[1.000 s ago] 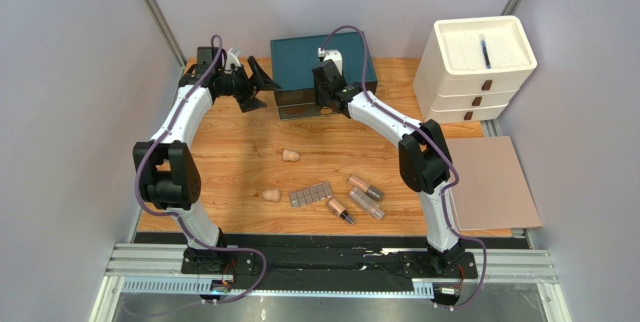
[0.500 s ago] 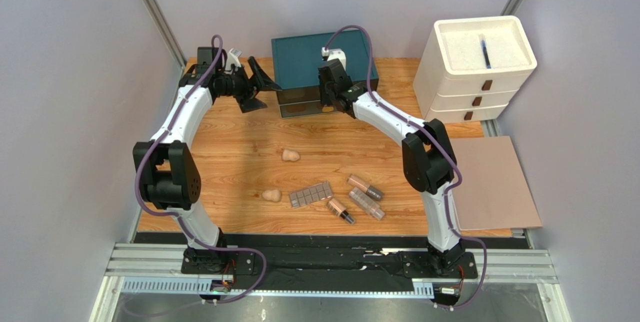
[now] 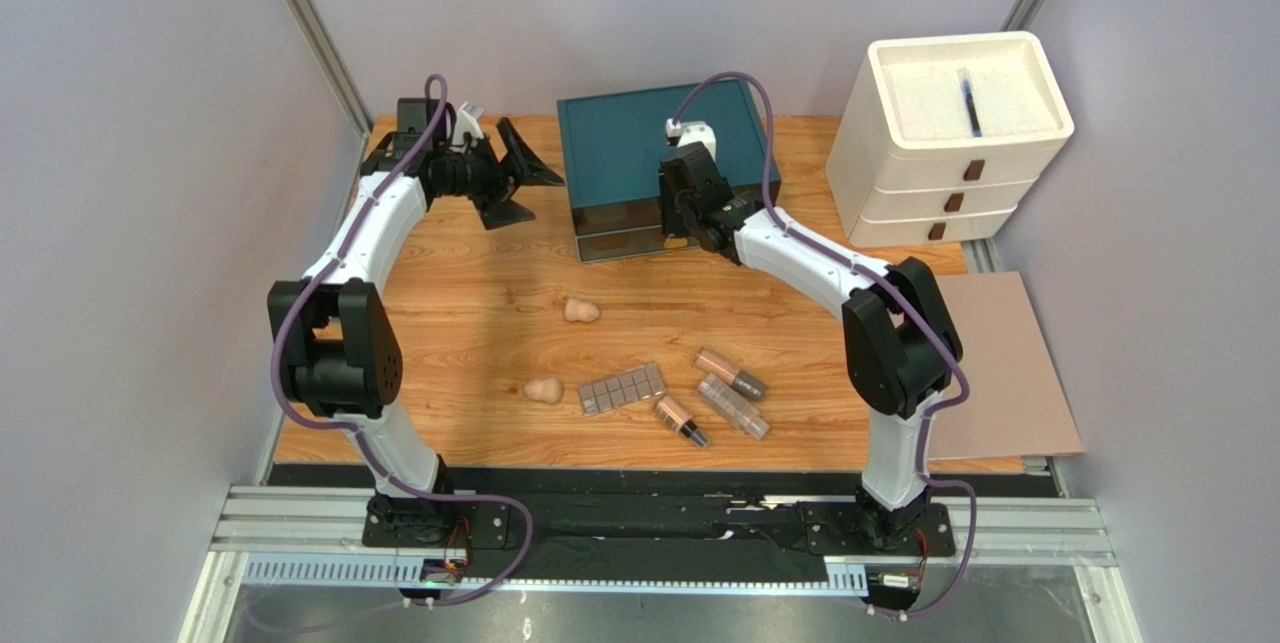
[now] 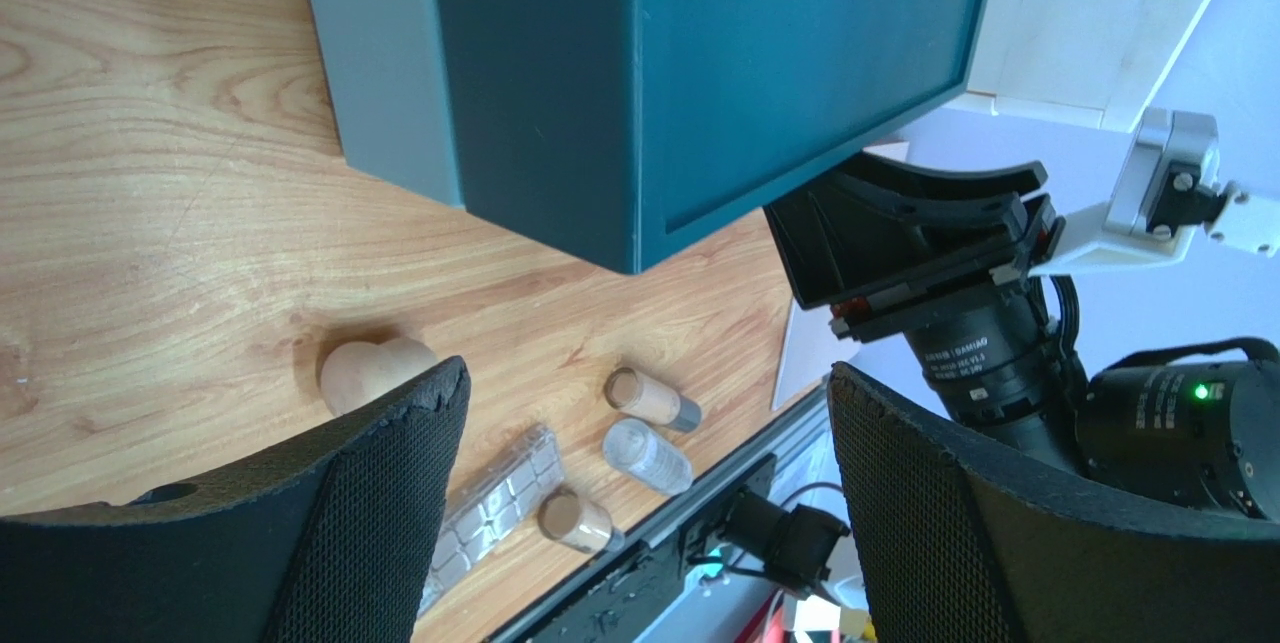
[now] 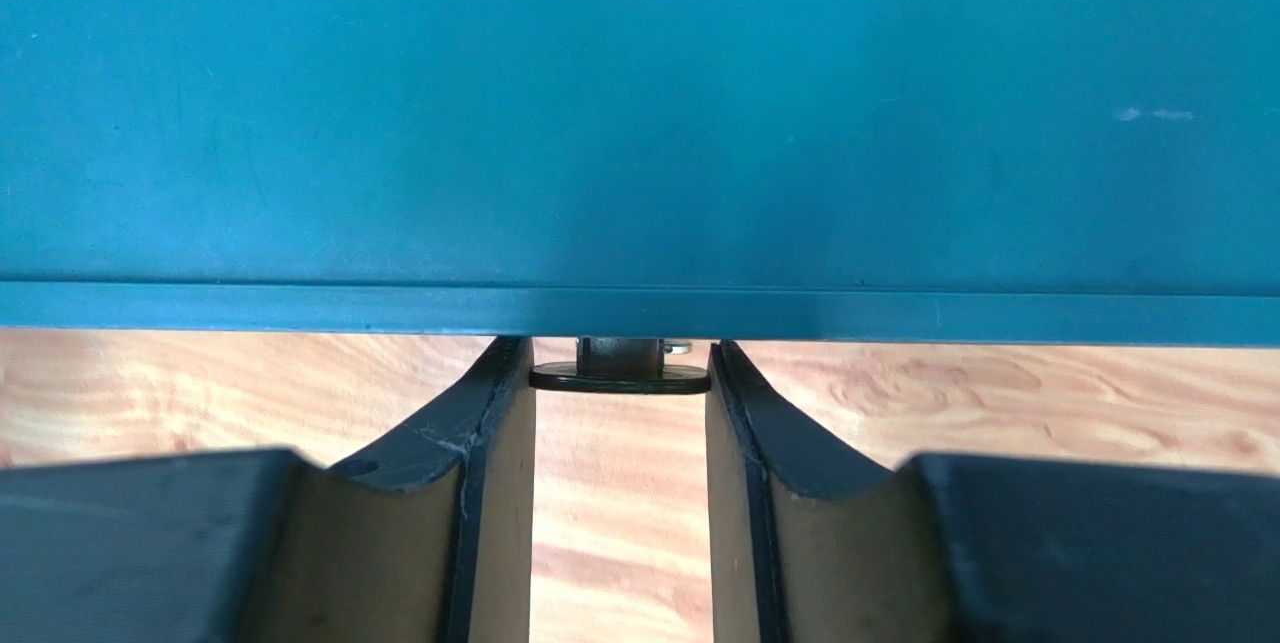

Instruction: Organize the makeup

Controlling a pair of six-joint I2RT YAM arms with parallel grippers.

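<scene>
Clamping the drawer knob [image 5: 619, 378], right gripper [image 5: 618, 426] (knob hidden from above).

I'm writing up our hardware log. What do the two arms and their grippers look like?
Both the left arm and right arm have white tubular links joined by bulky black joints. A purple cable loops along each. The left gripper and right gripper are black, with two broad fingers showing a fine mesh texture.

Top: high at 6 o'clock, far, looking down. Left wrist: from 10 o'clock toward 4, shares box [image 4: 721, 58] and makeup [image 4: 489, 501] with top. Right wrist: tight against box front.
</scene>
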